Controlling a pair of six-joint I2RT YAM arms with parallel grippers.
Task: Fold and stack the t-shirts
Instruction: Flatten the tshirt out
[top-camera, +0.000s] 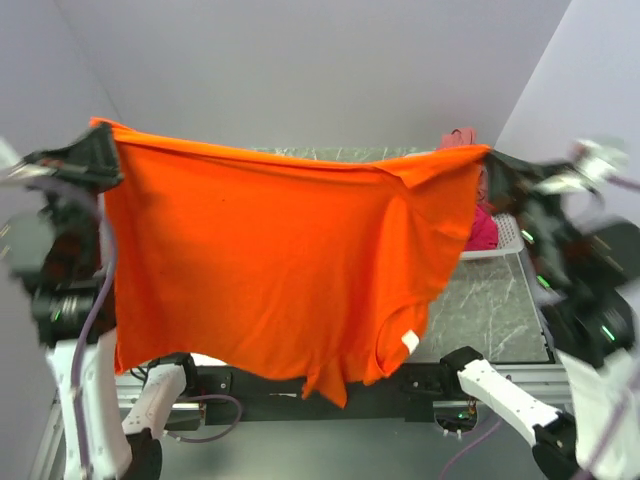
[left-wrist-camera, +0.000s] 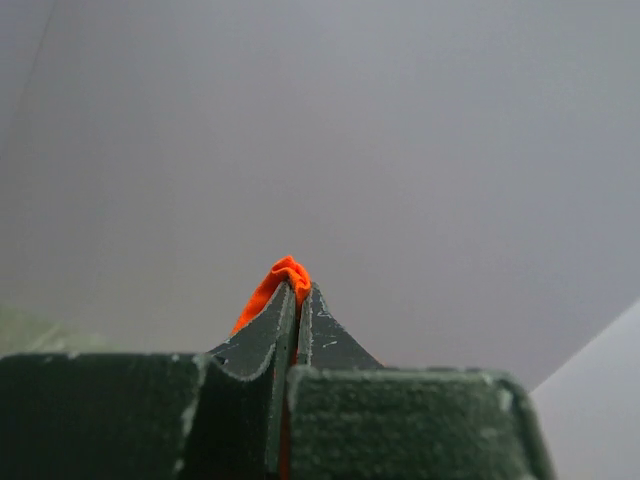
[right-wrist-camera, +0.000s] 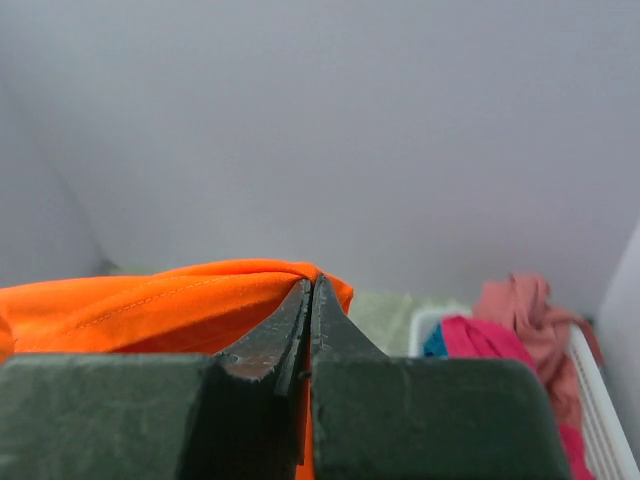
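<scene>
Above the left edge of the bench (top-camera: 490, 310), the left gripper (left-wrist-camera: 297, 292) is clenched on a bunched corner of the orange t-shirt (top-camera: 270, 260). The shirt hangs spread in the air across to the right edge, where the right gripper (right-wrist-camera: 312, 287) pinches its other corner. Only a small nub of cloth shows past the left jaws, so a harder stretch could probably slip it free and dump that side.

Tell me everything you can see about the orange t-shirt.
The orange t-shirt is bright, plain soft cloth, held up and stretched wide like a curtain above the table. The left hand pinches one top corner and the right hand the other, both shut on the fabric. It hangs with gentle creases, a small white label showing near its lower edge.
</scene>
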